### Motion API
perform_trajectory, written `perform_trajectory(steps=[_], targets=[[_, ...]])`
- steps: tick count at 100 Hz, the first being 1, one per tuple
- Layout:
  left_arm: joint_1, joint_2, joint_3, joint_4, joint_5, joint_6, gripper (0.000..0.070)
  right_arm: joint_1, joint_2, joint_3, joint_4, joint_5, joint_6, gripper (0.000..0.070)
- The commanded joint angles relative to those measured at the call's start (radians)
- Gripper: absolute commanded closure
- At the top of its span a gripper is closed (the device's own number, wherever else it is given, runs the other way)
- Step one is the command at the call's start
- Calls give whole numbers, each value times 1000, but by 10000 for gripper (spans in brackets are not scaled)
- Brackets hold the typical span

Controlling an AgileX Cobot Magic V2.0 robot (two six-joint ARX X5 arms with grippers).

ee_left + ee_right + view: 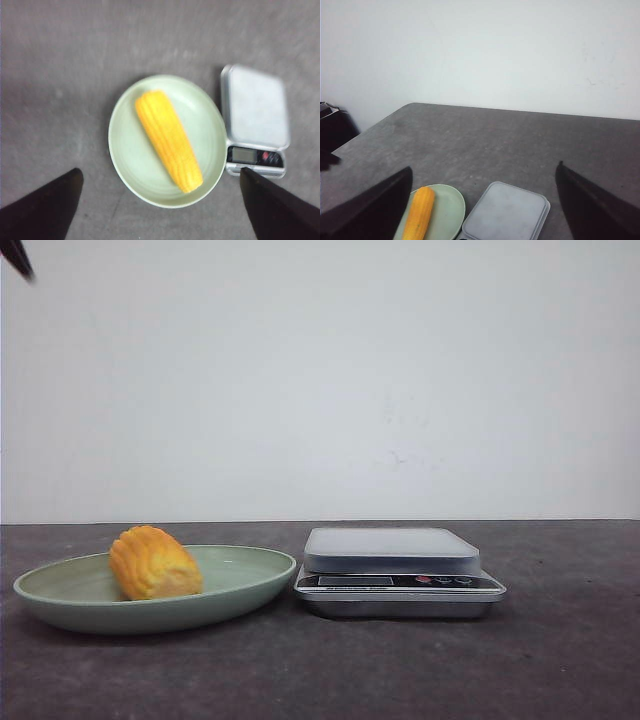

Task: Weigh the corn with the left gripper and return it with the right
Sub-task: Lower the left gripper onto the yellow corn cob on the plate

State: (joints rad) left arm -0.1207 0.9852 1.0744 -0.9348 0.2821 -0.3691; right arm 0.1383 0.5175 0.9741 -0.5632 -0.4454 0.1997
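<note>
A yellow-orange cob of corn (155, 563) lies on its side in a pale green shallow plate (240, 592), left of center on a dark gray table (560, 660), its paler cut end turned toward the front camera. Seen from the left wrist camera, the corn (168, 139) runs lengthwise across the plate (130, 150), rows of kernels showing along its full length, and nothing touches it. Just beside the plate on its right sits a small silver kitchen scale (398, 570), its flat weighing platform bare and its display and buttons facing the front camera; plate rim and scale stand very close, and whether they touch cannot be told. The left gripper (160, 210) hangs high above the plate, looking down on the corn, its two black tapered fingers (47, 210) spread wide apart with the corn and plate framed between them and nothing held. In the front view only a dark tip (18, 260) at the upper left corner shows of that arm. The right gripper (482, 210) is raised and angled out over the table toward the white back wall (480, 50), its fingers (592, 205) likewise wide apart and empty, with the corn (419, 212), the plate (450, 207) and the scale (507, 212) low in its view between them.
</note>
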Motion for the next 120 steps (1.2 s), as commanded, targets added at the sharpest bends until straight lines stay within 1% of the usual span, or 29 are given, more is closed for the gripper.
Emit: perform_trajectory(steps=[1, 14, 23, 31, 48, 69, 75, 81, 88, 94, 100, 101, 102, 103, 120], targets=[[-21, 71, 8, 29, 3, -27, 108, 3, 4, 10, 3, -3, 14, 123], [-77, 219, 8, 113, 2, -35, 109, 3, 4, 10, -21, -3, 13, 123], [-111, 315, 9, 163, 3, -68, 108, 3, 3, 10, -44, -3, 13, 122], [-139, 390, 9, 181, 3, -97, 108, 3, 3, 10, -66, -3, 11, 122], [-202, 518, 9, 209, 1, -97, 109, 3, 3, 10, -96, -2, 9, 122], [-256, 628, 9, 233, -58, -116, 111, 3, 3, 10, -96, 0, 9, 123], [-268, 653, 9, 237, -72, -116, 124, 3, 3, 10, -96, 0, 9, 123], [-277, 674, 9, 243, -72, -116, 184, 3, 3, 10, -96, 1, 9, 124], [-285, 690, 9, 250, -72, -116, 297, 3, 3, 10, -96, 2, 8, 126], [-292, 697, 9, 257, -72, -114, 433, 3, 3, 10, -96, 2, 8, 127], [-296, 697, 9, 268, -69, -103, 614, 3, 3, 10, -96, 2, 3, 128], [-296, 697, 9, 269, -68, -102, 631, 3, 3, 10, -96, 2, 2, 128], [-298, 697, 9, 272, -63, -96, 680, 3, 3, 10, -96, 2, 1, 128], [-298, 697, 10, 274, -60, -92, 700, 3, 3, 10, -96, 2, 0, 129], [-299, 696, 52, 270, 12, -53, 696, 3, 3, 10, -96, 24, -19, 139]])
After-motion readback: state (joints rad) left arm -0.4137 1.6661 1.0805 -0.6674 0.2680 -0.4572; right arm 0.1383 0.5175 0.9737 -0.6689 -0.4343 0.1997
